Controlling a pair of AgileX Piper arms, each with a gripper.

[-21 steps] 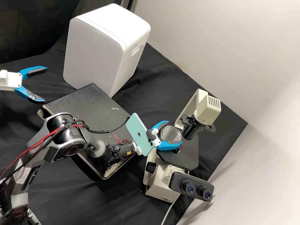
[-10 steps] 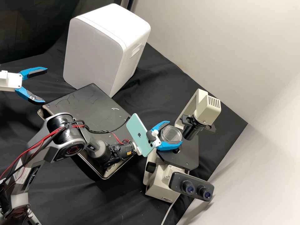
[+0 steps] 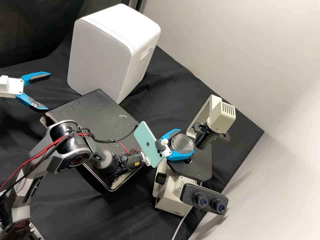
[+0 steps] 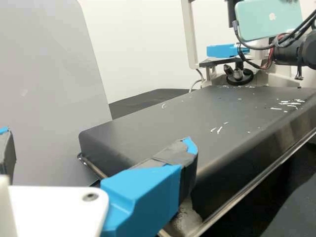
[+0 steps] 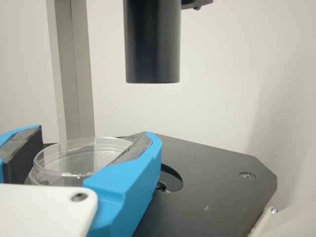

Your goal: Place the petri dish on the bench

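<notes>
A clear round petri dish (image 3: pixel 181 143) sits between the blue fingers of my right gripper (image 3: pixel 184 141), just above the black stage (image 3: pixel 200 163) of the microscope. In the right wrist view the dish (image 5: pixel 74 155) is clasped from both sides by the gripper (image 5: pixel 89 140), below the dark condenser tube (image 5: pixel 152 39). Whether the dish rests on the stage (image 5: pixel 212 182) or hangs slightly above it I cannot tell. My left gripper (image 3: pixel 45 90) stands open at the far left, near the corner of a flat black box (image 4: pixel 222 123), holding nothing.
A tall white cabinet (image 3: pixel 113 46) stands at the back. The flat black box (image 3: pixel 93 113) in its metal tray lies mid-bench under the right arm. The microscope's eyepieces (image 3: pixel 208 200) point toward the front. Black cloth covers the bench (image 3: pixel 173 90).
</notes>
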